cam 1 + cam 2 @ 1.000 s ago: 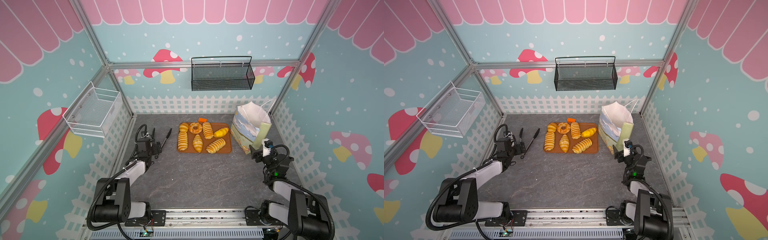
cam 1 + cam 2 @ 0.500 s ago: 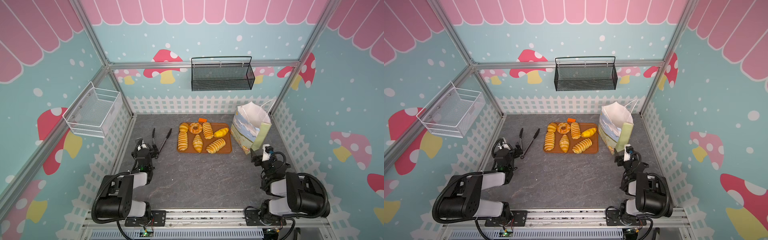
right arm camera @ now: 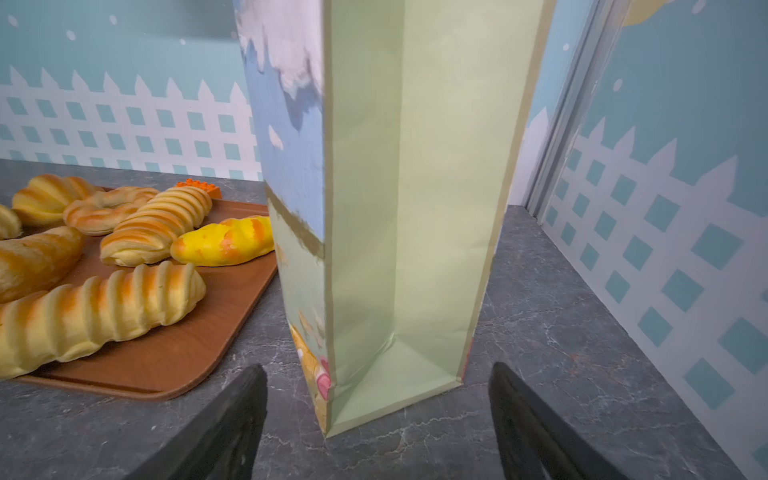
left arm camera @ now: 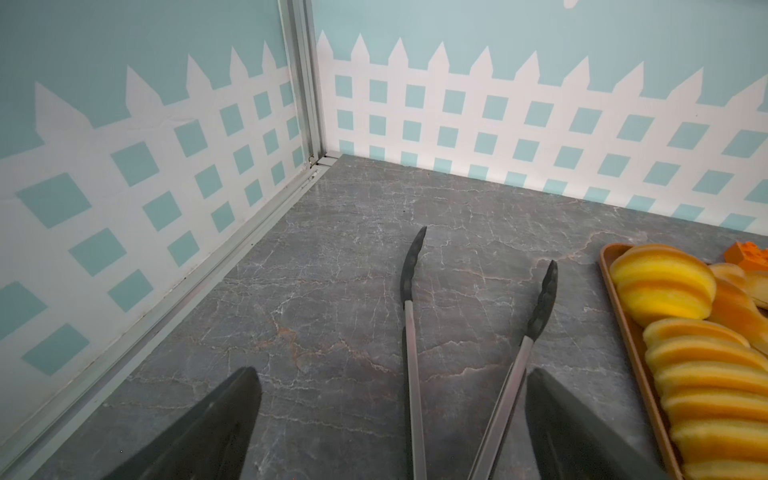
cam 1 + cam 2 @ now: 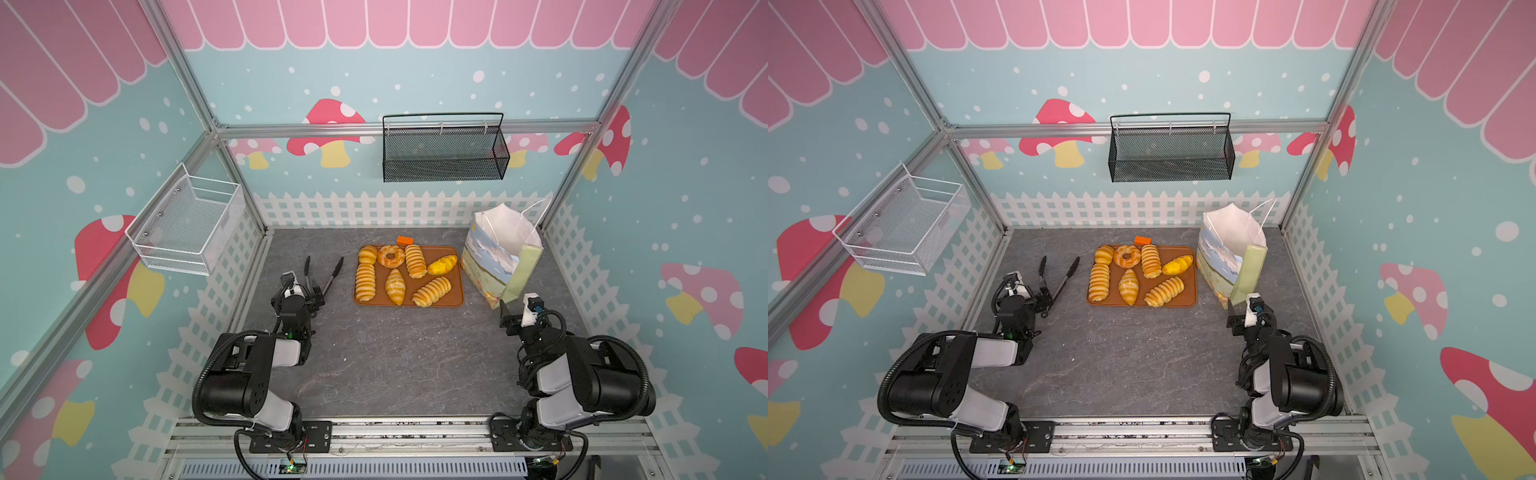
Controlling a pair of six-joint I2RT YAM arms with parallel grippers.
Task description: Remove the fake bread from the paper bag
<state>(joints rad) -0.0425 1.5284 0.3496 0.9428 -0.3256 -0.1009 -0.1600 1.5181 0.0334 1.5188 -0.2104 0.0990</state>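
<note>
All seven glossy, ridged fake bread [image 5: 395, 286] pieces sit on the flat brown tray [image 5: 455, 292]. The stiff paper bag [image 5: 498, 257] stands upright at its 3 o'clock on the marbled grey counter [image 5: 395, 353]. Left gripper [image 4: 392, 372] is spread wide and empty, just by the black-tipped metal tongs [image 4: 411, 332]. Right gripper [image 3: 377, 366] is wide and empty too, facing the bag's creased green side.

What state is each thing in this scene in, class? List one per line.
paper bag: upright, mouth open.
fake bread: seven pieces lying on the tray, outside the bag.
tray: flat on the table.
tongs: lying open, unheld.
left gripper: open, empty.
right gripper: open, empty.
</note>
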